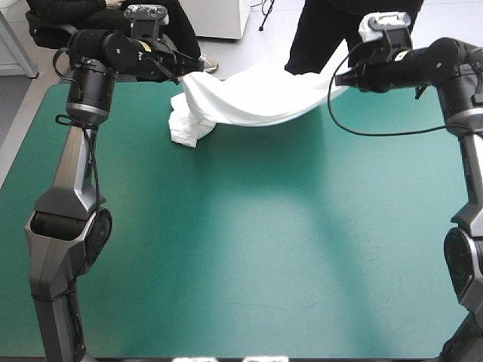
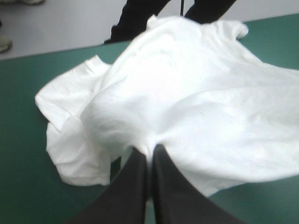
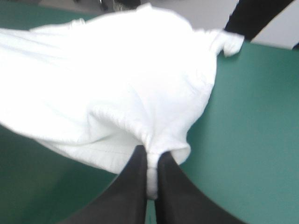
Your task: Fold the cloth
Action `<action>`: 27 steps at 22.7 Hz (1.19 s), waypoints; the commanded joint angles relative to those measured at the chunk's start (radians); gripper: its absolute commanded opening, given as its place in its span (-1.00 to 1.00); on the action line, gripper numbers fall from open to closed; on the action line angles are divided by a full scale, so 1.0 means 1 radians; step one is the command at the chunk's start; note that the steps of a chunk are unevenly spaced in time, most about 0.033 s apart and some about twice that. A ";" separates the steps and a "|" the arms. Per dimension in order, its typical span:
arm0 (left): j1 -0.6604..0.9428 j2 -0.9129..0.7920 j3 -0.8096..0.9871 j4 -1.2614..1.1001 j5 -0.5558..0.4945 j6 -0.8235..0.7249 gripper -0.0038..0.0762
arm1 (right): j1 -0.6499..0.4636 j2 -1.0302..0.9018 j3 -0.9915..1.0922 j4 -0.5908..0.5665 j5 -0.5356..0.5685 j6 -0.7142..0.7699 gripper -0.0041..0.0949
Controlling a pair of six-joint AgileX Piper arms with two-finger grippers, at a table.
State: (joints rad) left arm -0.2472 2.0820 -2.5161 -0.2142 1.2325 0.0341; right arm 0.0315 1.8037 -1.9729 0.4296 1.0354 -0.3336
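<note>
Left wrist view is showing the left gripper (image 2: 150, 148) with its two black fingers (image 2: 133, 186) pressing together into a narrow arch, pinching a gathered fold of the white T-shirt (image 2: 187, 93) right at their tips. From that pinch the fabric is fanning out ahead of the gripper in a wide, rumpled sheet. One side of it is drooping onto the teal-green cover (image 2: 28, 177) in a loose bunch, with a sleeve lying spread beside it.

Right wrist view is showing the right gripper (image 3: 150, 151) doing much the same. Its black fingers (image 3: 175, 191) are all but meeting, clamping a stitched edge of the shirt, and a small strip of white is showing between them. Beyond those tips the cloth is spreading away from the gripper above the cover, with a small bunched end sticking out at its far side.

High view is showing both arms reaching toward the far edge of the table (image 1: 249, 249), the left gripper toward the far left corner and the right gripper toward the far right, well apart. The T-shirt is hanging between them as a sagging band, lifted off the table along most of its length. Its lowest, crumpled part, near the left gripper, is resting on the cover.
</note>
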 commanded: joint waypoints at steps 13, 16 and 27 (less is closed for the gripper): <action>0.000 -0.227 0.661 -0.095 0.061 -0.023 -0.95 | 0.062 -0.144 0.445 -0.093 0.065 -0.035 -0.95; 0.000 -0.311 0.821 -0.079 0.061 -0.017 -0.95 | 0.098 -0.175 0.548 -0.121 0.103 -0.029 -0.95; -0.001 -0.468 1.086 -0.044 0.061 -0.026 -0.95 | 0.100 -0.360 0.757 -0.131 0.177 0.002 -0.95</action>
State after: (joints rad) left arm -0.2472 1.6790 -1.4356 -0.2419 1.2286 0.0182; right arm 0.1322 1.5253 -1.2232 0.2855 1.1936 -0.3372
